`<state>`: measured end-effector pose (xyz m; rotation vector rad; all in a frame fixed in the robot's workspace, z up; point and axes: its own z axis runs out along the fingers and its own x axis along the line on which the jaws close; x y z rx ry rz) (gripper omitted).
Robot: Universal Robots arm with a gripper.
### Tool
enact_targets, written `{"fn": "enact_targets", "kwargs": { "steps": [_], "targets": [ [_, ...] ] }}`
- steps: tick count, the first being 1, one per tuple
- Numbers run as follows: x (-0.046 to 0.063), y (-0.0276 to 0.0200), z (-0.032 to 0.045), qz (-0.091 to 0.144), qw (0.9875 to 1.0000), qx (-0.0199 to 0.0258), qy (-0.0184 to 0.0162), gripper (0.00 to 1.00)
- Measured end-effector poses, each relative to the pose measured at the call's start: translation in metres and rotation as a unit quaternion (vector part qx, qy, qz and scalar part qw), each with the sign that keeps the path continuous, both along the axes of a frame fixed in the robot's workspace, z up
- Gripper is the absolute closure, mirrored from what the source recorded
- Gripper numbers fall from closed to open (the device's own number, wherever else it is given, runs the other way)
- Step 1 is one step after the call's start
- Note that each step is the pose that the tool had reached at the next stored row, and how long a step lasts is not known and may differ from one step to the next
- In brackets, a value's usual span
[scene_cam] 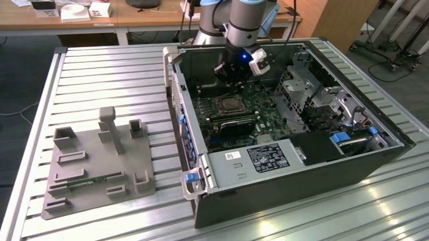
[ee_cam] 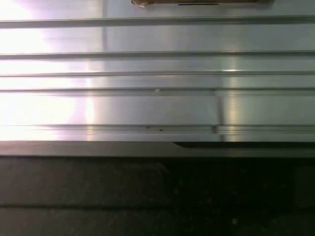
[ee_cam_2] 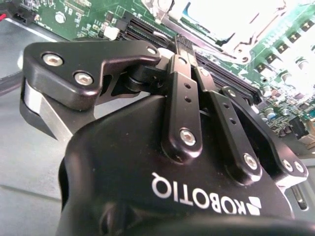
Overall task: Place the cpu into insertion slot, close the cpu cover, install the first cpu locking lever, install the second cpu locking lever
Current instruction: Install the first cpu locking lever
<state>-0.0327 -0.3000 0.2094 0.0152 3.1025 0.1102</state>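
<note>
Inside the open computer case [scene_cam: 348,165], my gripper [scene_cam: 226,84] hangs over the green motherboard [scene_cam: 264,113], just behind the insertion slot [scene_cam: 229,104] as the exterior view shows it. A small square, the cpu [scene_cam: 229,105], lies flat in that slot, with the silvery cpu cover [scene_cam: 220,100] framing it. In the second wrist view the black fingers [ee_cam_2: 183,93] meet at their tips, so the gripper [ee_cam_2: 181,42] is shut with nothing visible between them. Beyond the tips the slot's metal frame [ee_cam_2: 246,46] shines brightly. I cannot make out how the locking levers stand.
The case lies on a slatted aluminium table [scene_cam: 100,70], also seen in the first wrist view [ee_cam: 157,108]. A grey fixture plate [scene_cam: 100,165] sits on the exterior view's left. A grey labelled box [scene_cam: 258,160] and drive cages [scene_cam: 315,100] crowd the case's interior.
</note>
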Motion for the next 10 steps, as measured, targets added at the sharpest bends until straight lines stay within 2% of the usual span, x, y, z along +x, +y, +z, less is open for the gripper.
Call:
{"fn": "enact_targets", "kwargs": {
  "steps": [10],
  "targets": [
    [0.0027,0.0000,-0.0025,-0.004,1.0000,0.0000,0.0000,0.90]
  ]
}}
